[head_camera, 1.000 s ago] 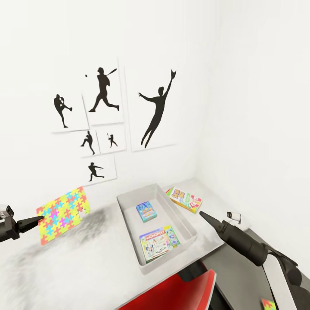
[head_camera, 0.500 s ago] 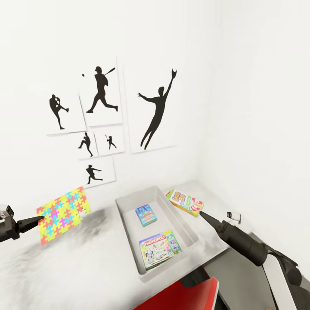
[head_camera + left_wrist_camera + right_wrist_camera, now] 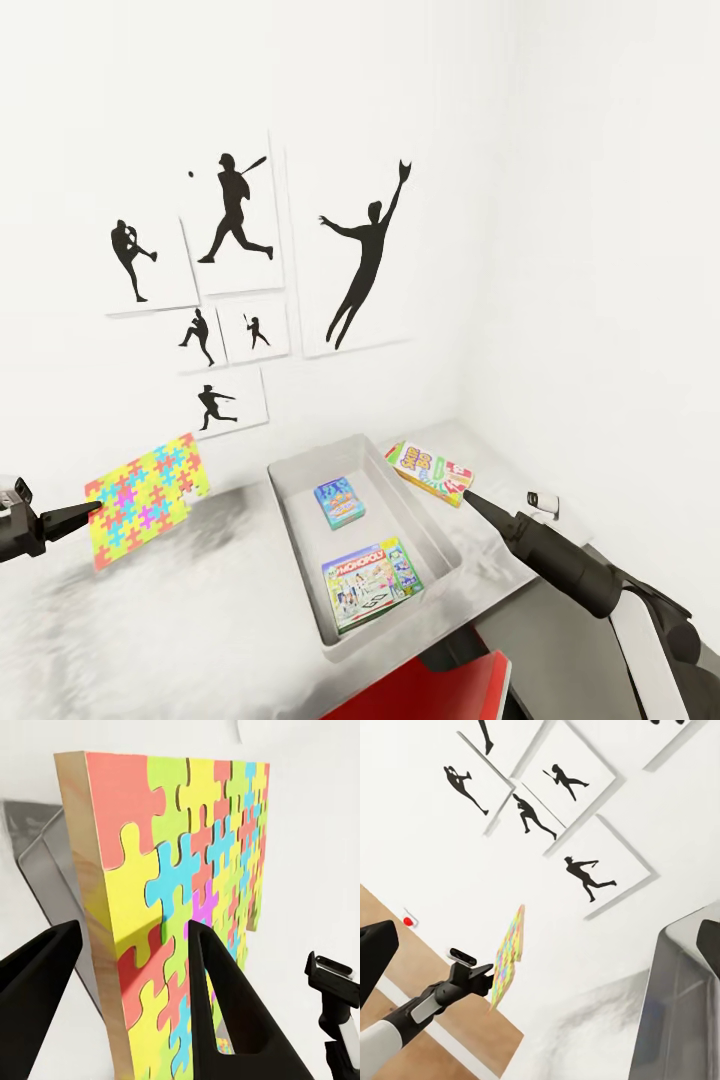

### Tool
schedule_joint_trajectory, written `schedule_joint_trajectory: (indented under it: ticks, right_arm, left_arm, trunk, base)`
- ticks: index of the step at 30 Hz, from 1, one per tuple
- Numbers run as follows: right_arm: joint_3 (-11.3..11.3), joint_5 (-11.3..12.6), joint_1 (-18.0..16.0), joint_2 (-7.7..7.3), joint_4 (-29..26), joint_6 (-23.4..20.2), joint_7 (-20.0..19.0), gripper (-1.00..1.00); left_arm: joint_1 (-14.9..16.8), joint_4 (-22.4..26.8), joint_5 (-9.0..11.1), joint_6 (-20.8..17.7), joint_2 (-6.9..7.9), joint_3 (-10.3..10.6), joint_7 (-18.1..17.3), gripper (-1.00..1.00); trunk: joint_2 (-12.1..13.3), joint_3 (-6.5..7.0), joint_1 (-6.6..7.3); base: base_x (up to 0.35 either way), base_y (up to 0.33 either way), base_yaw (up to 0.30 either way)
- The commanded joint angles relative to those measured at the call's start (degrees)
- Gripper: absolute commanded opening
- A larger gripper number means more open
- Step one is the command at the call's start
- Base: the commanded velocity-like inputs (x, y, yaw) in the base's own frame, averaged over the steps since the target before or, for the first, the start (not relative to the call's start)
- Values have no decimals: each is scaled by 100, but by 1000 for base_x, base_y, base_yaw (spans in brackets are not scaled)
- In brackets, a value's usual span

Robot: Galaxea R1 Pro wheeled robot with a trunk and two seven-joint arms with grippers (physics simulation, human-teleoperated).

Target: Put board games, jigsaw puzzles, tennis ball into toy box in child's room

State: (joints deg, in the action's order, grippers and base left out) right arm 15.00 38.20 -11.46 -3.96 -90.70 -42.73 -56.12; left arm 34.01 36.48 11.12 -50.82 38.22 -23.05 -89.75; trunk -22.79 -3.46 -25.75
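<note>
Left gripper [image 3: 95, 507] clamps a jigsaw puzzle [image 3: 148, 496] aloft beside the toy box [image 3: 300, 520], awaiting carry-over and release; right gripper [image 3: 470, 494] aperture indeterminate.

White corner walls, 6 baseball silhouette pictures [image 3: 238, 217], red chair [image 3: 430, 692], wood-plank floor [image 3: 405, 945].

You can read "MONOPOLY" on the lid of the near board game [image 3: 371, 584] lying inside the toy box [image 3: 300, 520]; "SKIP BO" is legible on the box to the right of the toy box.
</note>
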Motion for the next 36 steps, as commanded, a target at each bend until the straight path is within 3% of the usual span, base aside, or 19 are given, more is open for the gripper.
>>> schedule_joint_trajectory:
  ticks: [1,16,19,22,26,32,36]
  right_arm:
    - [3,21,-5,0,0,-34,-4,100]
    - [-4,11,-5,-6,7,249,29,100]
    - [1,19,-5,-20,8,301,11,100]
    - [29,26,-5,-30,8,314,-3,100]
    - [196,32,-5,-54,15,306,-21,100]
    - [416,37,-5,-71,33,289,-34,100]
    - [567,35,-5,-77,46,290,-96,100]
  left_arm:
    - [7,-1,-5,-60,1,0,-25,-100]
    - [7,-1,-11,-56,-55,13,-25,-100]
    - [15,23,-19,-67,-218,24,-25,-100]
    - [63,294,-42,-152,-477,35,-25,-100]
    - [101,1082,-113,-601,-911,52,-25,-100]
    - [164,1654,-250,-841,-1395,201,823,-100]
    - [413,1764,-282,-890,-1869,560,1700,-100]
  trunk:
    - [-13,-13,-4]
    - [-13,-13,-4]
    - [-13,-13,-4]
    - [-13,-13,-4]
    - [-13,-13,-4]
    - [-13,-13,-4]
    - [-13,-13,-4]
  base:
    - [0,0,0]
    - [0,0,0]
    - [0,0,0]
    - [0,0,0]
    - [0,0,0]
    - [0,0,0]
    - [0,0,0]
